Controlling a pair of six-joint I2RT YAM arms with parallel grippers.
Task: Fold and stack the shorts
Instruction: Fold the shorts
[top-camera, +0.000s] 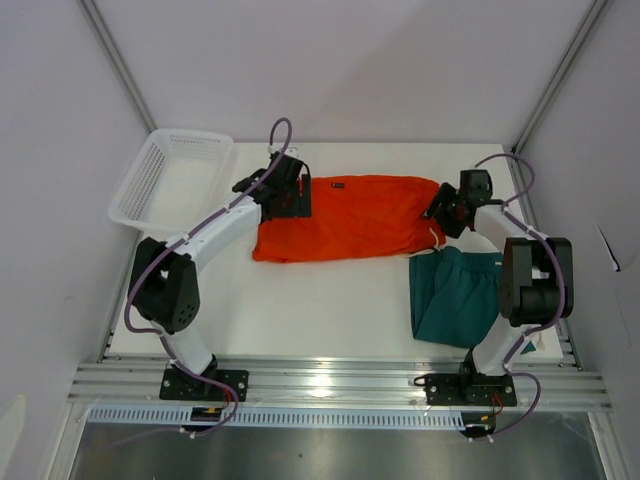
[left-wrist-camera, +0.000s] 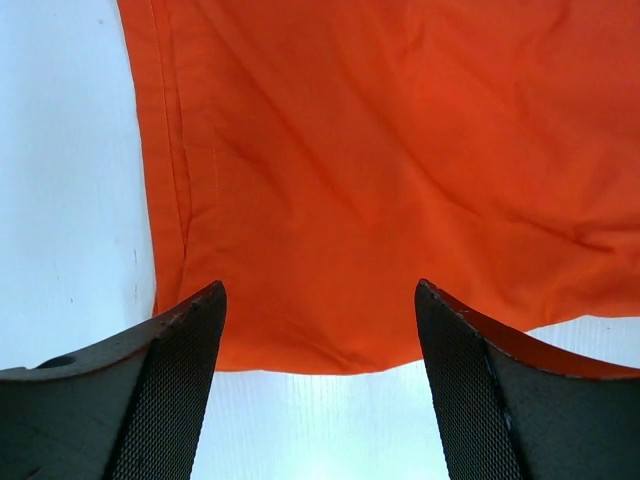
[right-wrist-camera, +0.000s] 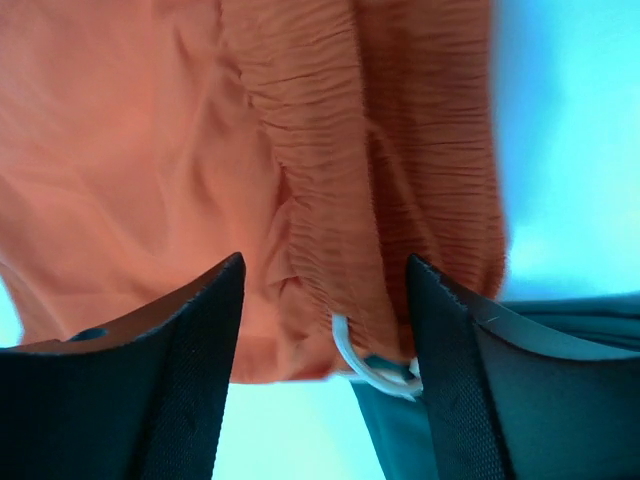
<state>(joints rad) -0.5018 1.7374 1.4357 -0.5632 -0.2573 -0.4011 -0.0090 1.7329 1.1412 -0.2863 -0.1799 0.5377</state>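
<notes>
The left fingers (left-wrist-camera: 170, 380) stand wide with nothing between them, just over the hem end of the orange shorts (top-camera: 345, 215). The right fingers (right-wrist-camera: 180, 350) are wide and empty too, above the gathered waistband (right-wrist-camera: 310, 200), where the white drawstring (right-wrist-camera: 365, 365) loops out. Seen from above, the orange shorts lie flat on the surface (top-camera: 330, 300) with their long axis running 9 to 3 o'clock, one arm at each end. The teal shorts (top-camera: 450, 295) lie folded at about 5 o'clock from them, nearer the right arm. I'd guess the next grasp has to take both ends together.
</notes>
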